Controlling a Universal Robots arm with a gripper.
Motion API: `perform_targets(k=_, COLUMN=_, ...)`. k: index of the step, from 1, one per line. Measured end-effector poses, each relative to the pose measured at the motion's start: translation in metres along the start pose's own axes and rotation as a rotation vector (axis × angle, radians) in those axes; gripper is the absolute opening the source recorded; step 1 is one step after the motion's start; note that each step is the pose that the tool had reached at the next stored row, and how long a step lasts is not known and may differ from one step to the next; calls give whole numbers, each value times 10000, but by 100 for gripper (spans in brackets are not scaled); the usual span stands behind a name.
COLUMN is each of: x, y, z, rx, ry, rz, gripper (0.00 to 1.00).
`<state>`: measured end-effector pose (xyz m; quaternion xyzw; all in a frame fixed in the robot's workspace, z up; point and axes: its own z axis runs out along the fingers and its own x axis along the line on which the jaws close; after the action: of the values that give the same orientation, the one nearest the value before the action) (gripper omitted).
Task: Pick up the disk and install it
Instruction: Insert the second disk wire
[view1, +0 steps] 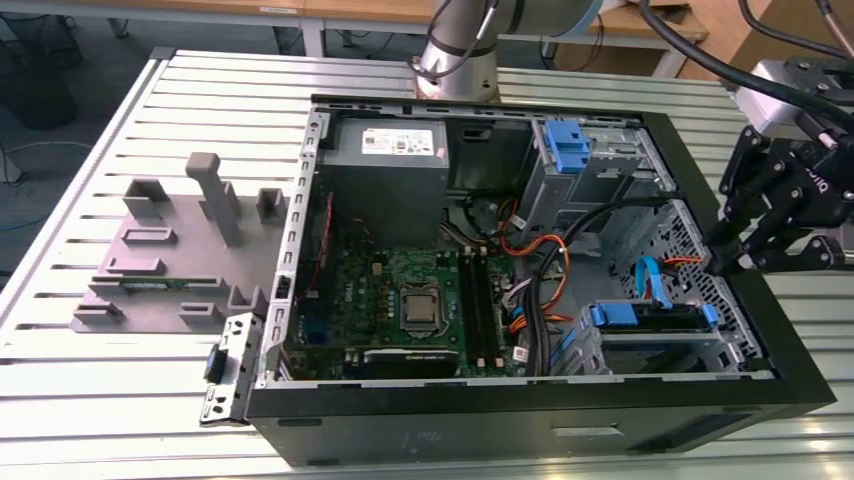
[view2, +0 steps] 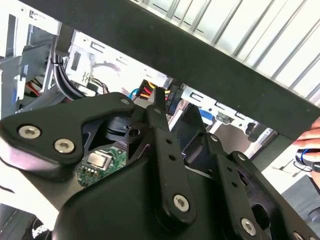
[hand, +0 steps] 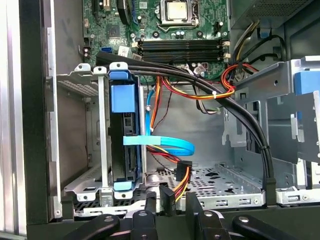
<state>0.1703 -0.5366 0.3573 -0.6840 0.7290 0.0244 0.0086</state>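
The disk stands edge-on in the metal drive cage, with the blue tabs of its caddy at both ends. In the exterior view the disk sits in the bay at the case's near right corner. My black gripper hangs at the case's right wall, just outside that bay. In the first wrist view the gripper is open, its two fingers apart and clear of the disk. A black cable connector lies in line with the gap between them; whether it touches them I cannot tell.
A light-blue data cable and red-yellow power wires hang beside the disk. A black cable bundle crosses the case. A second blue bracket sits in the upper bay. The grey fixture block stands on the slatted table.
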Motion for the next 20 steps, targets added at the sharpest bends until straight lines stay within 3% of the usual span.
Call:
perform_targets(k=2, x=0, y=-3, z=13, rx=3, ry=73, rz=3, gripper=37)
perform_targets(k=4, x=1, y=-3, z=21, rx=11, ry=191, rz=6, gripper=37)
perform_targets(k=11, x=3, y=-5, z=66, rx=44, ry=710, rz=15, gripper=37)
perform_targets(k=13, x=2, y=-5, z=68, rx=47, ry=753, rz=16, gripper=37)
perform_targets(k=20, x=3, y=-5, z=70, rx=47, ry=760, rz=17, gripper=37)
